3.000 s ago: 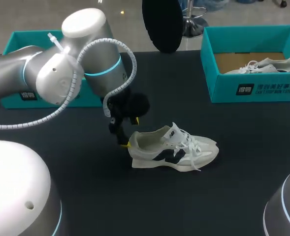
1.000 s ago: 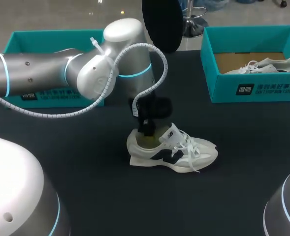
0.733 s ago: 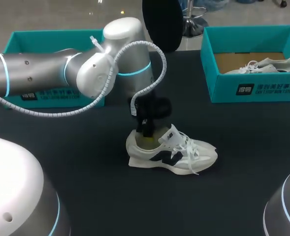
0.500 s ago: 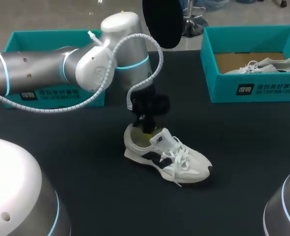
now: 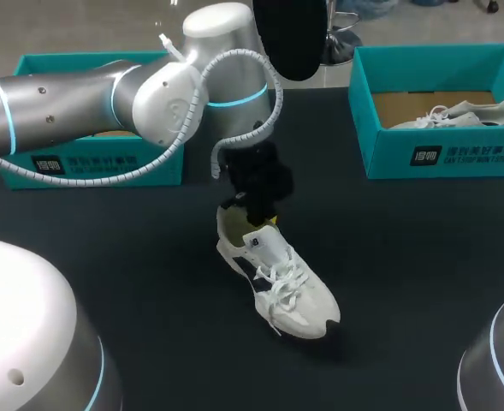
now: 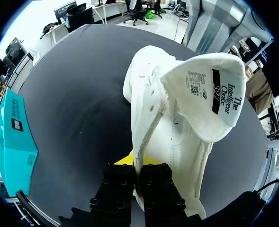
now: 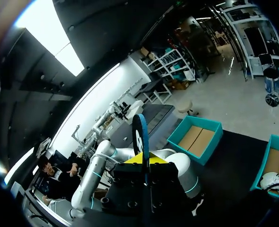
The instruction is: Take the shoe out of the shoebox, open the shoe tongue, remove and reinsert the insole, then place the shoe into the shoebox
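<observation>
A white shoe [image 5: 279, 278] with a dark side logo lies mid-table, its toe toward the front right. My left gripper [image 5: 256, 212] is at its heel end, shut on the collar wall. In the left wrist view that gripper [image 6: 138, 166] pinches the shoe's [image 6: 151, 94] side wall, one yellow tip showing outside it. The tongue [image 6: 210, 92] is folded open with its label up. A dark insole [image 5: 287, 38] hangs high above the table's back. My right gripper [image 7: 144, 163] is shut on the insole [image 7: 140, 135], seen edge-on.
A teal shoebox [image 5: 440, 111] at the back right holds another white shoe [image 5: 467, 113]. A second teal box [image 5: 89, 158] sits at the back left, partly behind my left arm. My arms' grey bases fill the front corners.
My left gripper went from the heel's outside into the shoe's collar, then drew the heel back. The toe swung from pointing right to the front right.
</observation>
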Robot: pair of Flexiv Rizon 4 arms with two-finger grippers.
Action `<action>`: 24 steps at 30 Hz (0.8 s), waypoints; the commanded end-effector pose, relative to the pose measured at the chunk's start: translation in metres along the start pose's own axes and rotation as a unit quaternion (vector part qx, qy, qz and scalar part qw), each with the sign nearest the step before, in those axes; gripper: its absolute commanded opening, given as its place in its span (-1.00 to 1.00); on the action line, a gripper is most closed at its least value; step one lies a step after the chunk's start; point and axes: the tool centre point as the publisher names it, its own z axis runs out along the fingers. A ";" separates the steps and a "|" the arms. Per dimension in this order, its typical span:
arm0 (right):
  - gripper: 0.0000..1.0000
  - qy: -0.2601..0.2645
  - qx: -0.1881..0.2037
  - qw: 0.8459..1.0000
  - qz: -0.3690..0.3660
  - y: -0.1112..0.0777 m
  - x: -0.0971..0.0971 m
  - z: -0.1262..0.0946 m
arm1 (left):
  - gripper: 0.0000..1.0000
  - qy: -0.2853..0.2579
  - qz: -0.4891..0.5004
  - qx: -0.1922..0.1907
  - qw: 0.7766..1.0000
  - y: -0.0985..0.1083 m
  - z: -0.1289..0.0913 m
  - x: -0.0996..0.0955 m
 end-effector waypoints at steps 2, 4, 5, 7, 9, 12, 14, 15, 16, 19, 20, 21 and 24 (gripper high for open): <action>-1.00 -0.008 -0.001 1.000 0.002 -0.001 0.007 -0.006 | -1.00 0.028 0.170 0.011 0.985 0.000 -0.006 0.007; -1.00 -0.008 -0.001 1.000 0.004 -0.001 0.008 -0.007 | -1.00 0.032 0.197 0.014 0.980 -0.001 -0.006 0.007; -1.00 -0.008 -0.001 1.000 0.007 -0.001 0.009 -0.007 | -1.00 0.037 0.207 0.016 0.977 -0.002 -0.006 0.008; -1.00 -0.011 -0.001 1.000 0.009 -0.001 0.009 -0.007 | -1.00 0.044 0.226 0.016 0.973 -0.003 -0.005 0.009; -1.00 -0.011 -0.001 1.000 0.009 -0.001 0.009 -0.007 | -1.00 0.050 0.247 0.014 0.968 -0.006 -0.005 0.009; -1.00 -0.011 -0.001 1.000 0.009 -0.001 0.009 -0.007 | -1.00 0.056 0.267 0.006 0.962 -0.010 -0.002 0.008; -1.00 -0.011 -0.001 1.000 0.009 -0.001 0.009 -0.007 | -1.00 0.060 0.278 0.006 0.959 -0.012 0.000 0.008; -1.00 -0.011 -0.001 1.000 0.009 -0.001 0.009 -0.007 | -1.00 0.059 0.282 0.005 0.958 -0.013 0.000 0.008; -1.00 -0.011 -0.001 1.000 0.009 -0.001 0.009 -0.007 | -1.00 0.058 0.282 0.005 0.958 -0.014 0.001 0.008; -1.00 -0.011 -0.001 1.000 0.009 -0.001 0.009 -0.007 | -1.00 0.058 0.287 0.008 0.956 -0.017 0.004 0.006; -1.00 -0.011 -0.001 1.000 0.009 -0.001 0.009 -0.007 | -1.00 0.059 0.287 0.008 0.956 -0.018 0.006 0.007; -1.00 -0.011 -0.001 1.000 0.009 -0.001 0.009 -0.007 | -1.00 0.060 0.288 0.008 0.956 -0.020 0.008 0.007; -1.00 -0.011 -0.001 1.000 0.009 -0.001 0.009 -0.007 | -1.00 0.065 0.290 0.006 0.955 -0.022 0.014 0.009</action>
